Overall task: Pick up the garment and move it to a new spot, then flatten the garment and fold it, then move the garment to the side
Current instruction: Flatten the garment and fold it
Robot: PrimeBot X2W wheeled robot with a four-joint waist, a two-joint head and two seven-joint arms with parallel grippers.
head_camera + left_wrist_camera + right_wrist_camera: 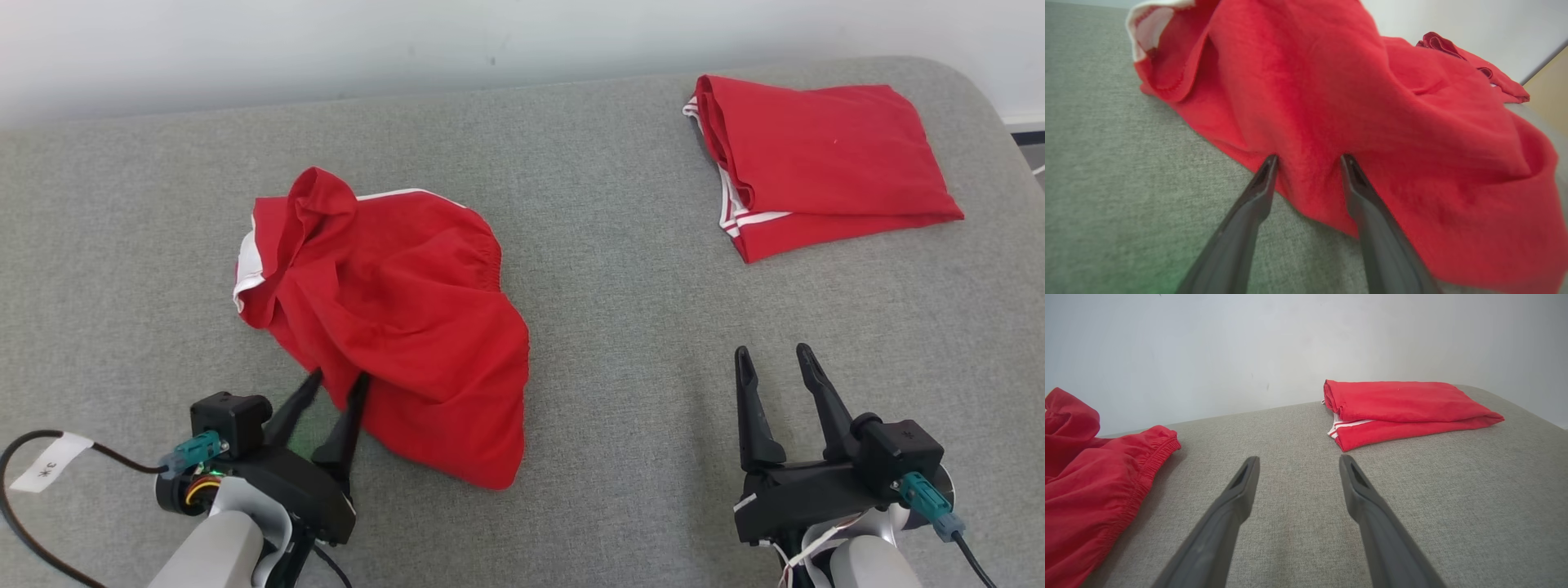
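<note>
— On the left half of the grey fabric-covered desk point(620, 327), what lies there?

— That's the crumpled garment point(392, 327), the one for the task. It is red and bunched in a heap, with a white stripe point(247, 273) at its left side and a gathered waistband point(482, 253) toward the back.

— And near it?

— At its near edge sits the left claw point(338, 376). The fingers are spread and the tips are against the cloth, with a ridge of red fabric between them. Nothing is pinched.

— The other one?

— Well apart from the heap, the right claw point(772, 351) points across bare desk. Its fingers are spread wide with nothing between them.

— Anything else around?

— A folded garment point(824, 159), also red with white stripes at its edge, lies flat at the far right corner, near the pale wall point(326, 49). A black cable point(16, 490) with a white tag point(49, 464) loops beside the left wrist. Nothing stands between either claw and the heap.

— What's hard to make out?

— I can't tell whether the left fingertips reach under the hem or press on top of it. The heap hides its own lower layers. Both forearms point(216, 551) are cut off by the bottom edge of the head view.
</note>
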